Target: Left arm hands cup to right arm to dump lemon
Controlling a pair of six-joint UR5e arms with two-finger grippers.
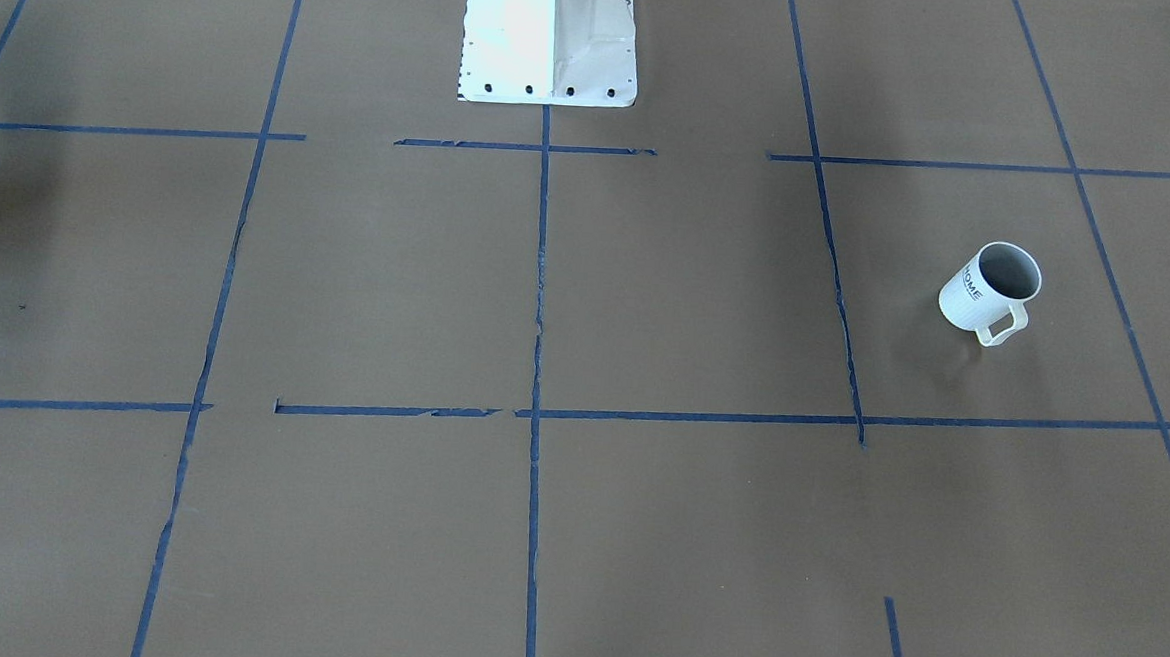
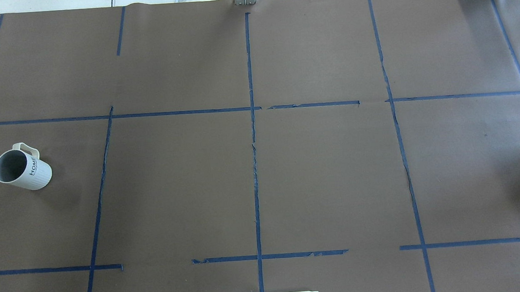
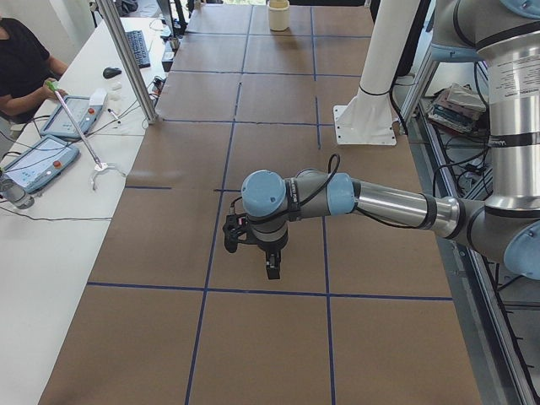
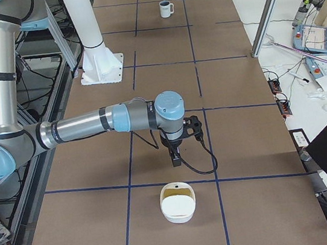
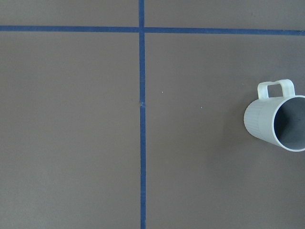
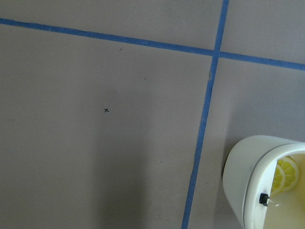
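Observation:
The white cup [image 2: 22, 169] stands upright on the brown table at my left side, handle to the far side, "HOME" on its wall. It also shows in the front view [image 1: 988, 290], the right side view [image 4: 165, 9] and at the right edge of the left wrist view [image 5: 266, 121]. No lemon shows in its grey inside. A lemon slice [image 6: 285, 172] lies in a white container [image 6: 240, 176]. The left gripper [image 3: 271, 270] hangs over the table; I cannot tell whether it is open or shut. The right gripper [image 4: 175, 159] hangs just behind the container [image 4: 178, 218]; I cannot tell its state.
The white robot pedestal [image 1: 550, 36] stands at the table's middle back edge. Blue tape lines grid the brown surface. A side table with tablets [image 3: 38, 160] and a seated operator [image 3: 21, 59] lies beyond the far edge. The container also shows at the far end [image 3: 278, 15] of the left side view.

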